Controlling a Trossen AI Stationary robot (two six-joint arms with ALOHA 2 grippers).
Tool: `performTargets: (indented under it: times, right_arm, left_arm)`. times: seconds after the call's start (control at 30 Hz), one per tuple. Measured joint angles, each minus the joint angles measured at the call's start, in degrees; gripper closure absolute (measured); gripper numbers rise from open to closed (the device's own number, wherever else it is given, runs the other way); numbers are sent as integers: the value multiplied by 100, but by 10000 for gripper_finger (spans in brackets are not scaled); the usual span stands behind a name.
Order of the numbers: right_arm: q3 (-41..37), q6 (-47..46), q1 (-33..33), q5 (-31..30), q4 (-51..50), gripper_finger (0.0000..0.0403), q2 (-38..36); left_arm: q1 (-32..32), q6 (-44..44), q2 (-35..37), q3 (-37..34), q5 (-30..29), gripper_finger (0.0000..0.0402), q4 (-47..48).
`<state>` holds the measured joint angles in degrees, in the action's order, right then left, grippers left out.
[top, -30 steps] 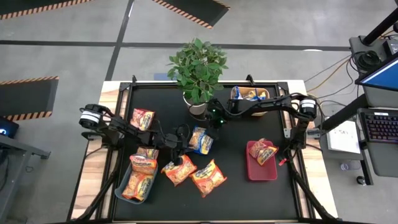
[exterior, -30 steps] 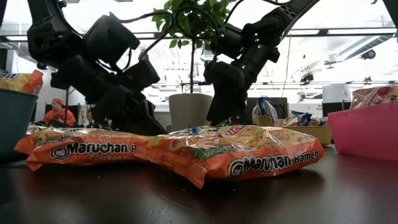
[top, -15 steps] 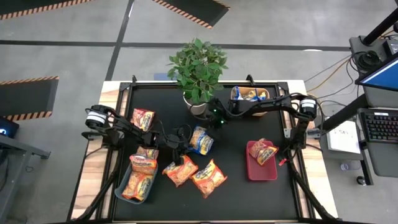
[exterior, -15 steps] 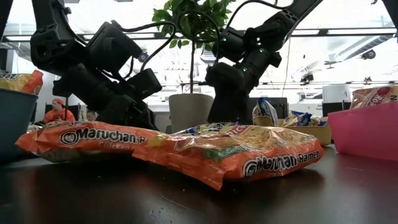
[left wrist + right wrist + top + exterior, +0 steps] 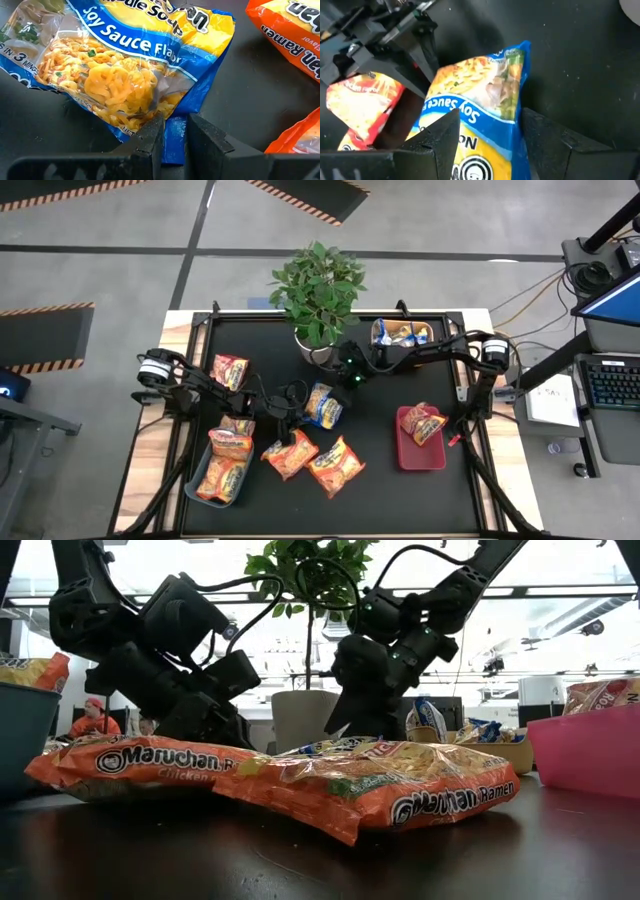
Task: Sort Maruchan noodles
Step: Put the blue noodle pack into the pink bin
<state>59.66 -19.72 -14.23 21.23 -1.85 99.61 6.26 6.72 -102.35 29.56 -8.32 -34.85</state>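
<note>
Left wrist view: the left gripper pinches one end of the blue packet, while the right gripper's spread fingers straddle its opposite end.

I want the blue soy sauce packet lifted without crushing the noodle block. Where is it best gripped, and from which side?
Probably by a flat sealed end strip, not the bulging middle of the blue soy sauce packet. It lies flat on the table, so come from above with fingers astride an edge. The left gripper already pinches one end seam; the right gripper straddles the other end, open.
</note>
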Motion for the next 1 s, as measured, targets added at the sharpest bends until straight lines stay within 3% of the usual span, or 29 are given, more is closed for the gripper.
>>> performTargets:
  times: [0.23, 0.4, 0.6, 0.73, 1.0]
  right_arm:
    - [-97, -184, 101, 42, 405, 204, 310]
    - [-92, -475, 106, 880, 1169, 204, 751]
    - [-94, -524, 102, 994, 1248, 209, 788]
    - [-94, -538, 106, 1028, 1246, 243, 734]
    - [-90, -578, 118, 1078, 1114, 362, 560]
  left_arm:
    - [0, -6, -4, -4, -15, 327, -11]
    - [7, -29, -7, -11, -19, 327, -24]
    - [7, -37, -7, -11, -7, 327, -31]
    - [7, -33, -11, -13, -4, 327, -56]
    - [7, -49, 56, -16, 15, 327, -51]
